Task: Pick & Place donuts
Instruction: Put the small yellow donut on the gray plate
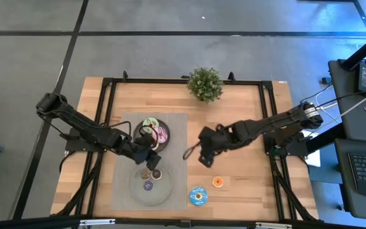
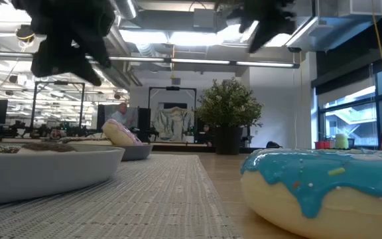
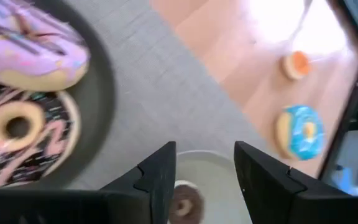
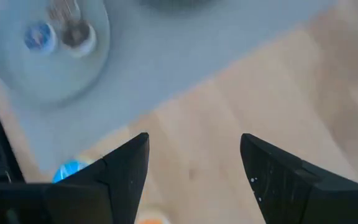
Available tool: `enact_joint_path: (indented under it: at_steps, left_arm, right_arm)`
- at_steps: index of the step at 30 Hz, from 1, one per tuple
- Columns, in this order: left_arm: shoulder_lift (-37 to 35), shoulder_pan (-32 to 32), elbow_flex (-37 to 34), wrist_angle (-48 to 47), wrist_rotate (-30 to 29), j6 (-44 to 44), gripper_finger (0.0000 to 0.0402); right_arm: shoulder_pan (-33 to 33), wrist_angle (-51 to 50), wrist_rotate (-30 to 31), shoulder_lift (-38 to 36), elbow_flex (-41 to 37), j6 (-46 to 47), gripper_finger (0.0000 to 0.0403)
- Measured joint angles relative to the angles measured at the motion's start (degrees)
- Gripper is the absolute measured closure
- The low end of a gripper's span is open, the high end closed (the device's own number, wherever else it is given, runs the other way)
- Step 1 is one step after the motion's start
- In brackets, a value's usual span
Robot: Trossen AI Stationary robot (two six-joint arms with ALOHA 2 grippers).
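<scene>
Left gripper (image 3: 204, 171) spread, empty, above light plate (image 1: 164, 191) with brown mini (image 3: 185, 202). Right gripper (image 4: 194, 162) spread, empty, probably heading for orange mini, blue donut (image 1: 197, 195) off mat. Next: descend, pinch.

2 black jointed arms (image 1: 88, 130), wedge-shaped matte fingers (image 3: 157, 180).

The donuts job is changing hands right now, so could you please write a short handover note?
Left gripper: open, empty, between the two plates.
Right gripper: open, empty, over bare wood right of the mat.
Dark plate: green donut, pink donut, chocolate donut.
Light plate: purple mini, two brown minis.
Left to do: blue donut and orange mini, both on the wood.
</scene>
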Motion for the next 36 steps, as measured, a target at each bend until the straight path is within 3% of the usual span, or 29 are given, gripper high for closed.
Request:
enact_joint_path:
  at_steps: [6,10,17,24,36]
  left_arm:
    - [0.12,-0.10,0.00,4.43,-0.21,0.03,0.0246]
    - [0.20,-0.10,0.00,4.43,-0.23,0.05,0.0245]
    - [0.20,0.05,0.00,4.41,-0.24,0.07,0.0252]
    - [0.20,0.05,0.00,4.39,-0.23,0.42,0.0252]
    - [0.20,0.03,0.00,4.39,0.18,1.62,0.0258]
  right_arm:
    - [5.69,-8.64,-1.47,0.04,-0.06,13.77,0.0150]
    - [9.43,-8.55,-4.72,0.04,-3.85,21.73,0.0150]
    - [15.40,3.24,-6.92,0.07,-15.53,33.75,0.0150]
    - [16.96,17.26,-6.29,0.05,-24.39,36.58,0.0150]
    - [16.96,19.62,-7.25,0.09,-28.35,36.88,0.0150]
